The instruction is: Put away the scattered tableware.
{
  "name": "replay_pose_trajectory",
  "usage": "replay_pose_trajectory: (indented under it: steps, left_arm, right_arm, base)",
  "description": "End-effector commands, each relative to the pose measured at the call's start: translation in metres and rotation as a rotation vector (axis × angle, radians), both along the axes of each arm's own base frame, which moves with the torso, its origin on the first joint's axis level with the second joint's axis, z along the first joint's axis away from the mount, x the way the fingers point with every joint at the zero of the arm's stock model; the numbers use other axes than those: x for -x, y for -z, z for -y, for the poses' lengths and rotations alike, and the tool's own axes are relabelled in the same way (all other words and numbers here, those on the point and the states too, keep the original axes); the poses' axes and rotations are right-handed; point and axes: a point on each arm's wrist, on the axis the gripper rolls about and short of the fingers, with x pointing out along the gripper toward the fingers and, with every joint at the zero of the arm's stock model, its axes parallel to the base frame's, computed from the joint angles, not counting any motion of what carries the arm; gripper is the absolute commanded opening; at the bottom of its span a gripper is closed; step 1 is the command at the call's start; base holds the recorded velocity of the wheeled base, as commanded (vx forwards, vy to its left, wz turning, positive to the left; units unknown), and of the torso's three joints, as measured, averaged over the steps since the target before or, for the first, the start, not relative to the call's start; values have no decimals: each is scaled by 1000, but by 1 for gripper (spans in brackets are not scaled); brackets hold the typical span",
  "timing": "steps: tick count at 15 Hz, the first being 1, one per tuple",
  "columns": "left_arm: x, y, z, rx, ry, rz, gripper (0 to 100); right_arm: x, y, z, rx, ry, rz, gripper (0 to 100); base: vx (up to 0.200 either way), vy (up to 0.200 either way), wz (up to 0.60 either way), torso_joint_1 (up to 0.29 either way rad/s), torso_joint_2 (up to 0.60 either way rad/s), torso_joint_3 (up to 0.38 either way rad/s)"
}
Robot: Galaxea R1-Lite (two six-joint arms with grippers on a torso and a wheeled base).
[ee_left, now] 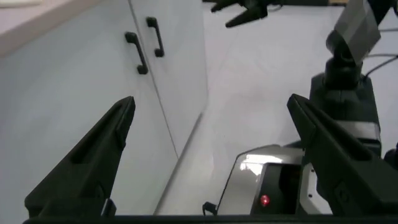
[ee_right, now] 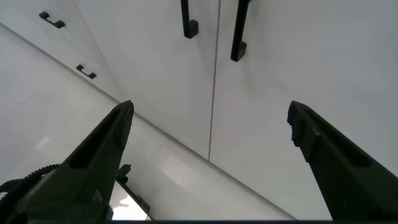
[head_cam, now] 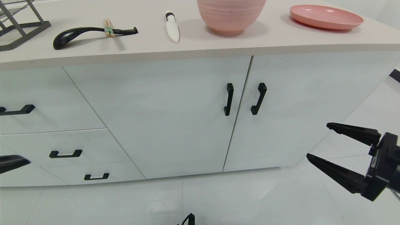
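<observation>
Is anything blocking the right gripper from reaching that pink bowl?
No object stands between them. The right gripper hangs open, low before the shut cabinet doors, while the pink bowl sits up on the countertop; it would probably need to rise past the counter's front edge first.

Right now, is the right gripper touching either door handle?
Apart. The head view shows the right gripper open, low by the floor, with a wide stretch of bare door between it and the nearer door handle.

No legible text, label, brand, number or sign anywhere in view.
</observation>
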Motion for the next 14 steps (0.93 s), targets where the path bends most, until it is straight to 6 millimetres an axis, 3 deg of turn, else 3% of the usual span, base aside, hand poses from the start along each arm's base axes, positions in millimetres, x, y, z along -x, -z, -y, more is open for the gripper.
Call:
replay_pose_trajectory:
  steps: [1,5,6,7,8,10,11,14]
  left_arm:
    - [-35,8,16,-82,54,-86,100]
    - [-71,16,38,-202,88,-81,100]
    - [-78,17,49,-220,119,-91,100]
    - [-92,22,77,-251,210,-112,100]
    - [-95,23,83,-259,228,-118,100]
    - [-112,33,119,-281,293,-121,100]
    - [-133,39,138,-262,290,-103,100]
    - [-155,43,160,-190,288,-80,100]
  right_arm:
    - [1,2,3,0,14,-5,100]
    - [0,7,4,8,25,-26,100]
    - [-4,9,3,15,23,-33,100]
    - [-12,15,-1,26,-16,-53,100]
    - [-14,17,-2,26,-29,-54,100]
    - [-30,23,-12,32,-86,-35,100]
    - [-43,27,-17,25,-120,-22,100]
    - [-66,31,-30,9,-202,22,100]
  base:
    - [0,0,0,0,0,0]
    - [0,0,0,0,0,0]
    - [0,0,0,0,0,0]
    - [0,0,0,0,0,0]
    - [0,0,0,0,0,0]
    - [0,0,0,0,0,0]
    - [0,0,0,0,0,0]
    - [0,0,0,0,0,0]
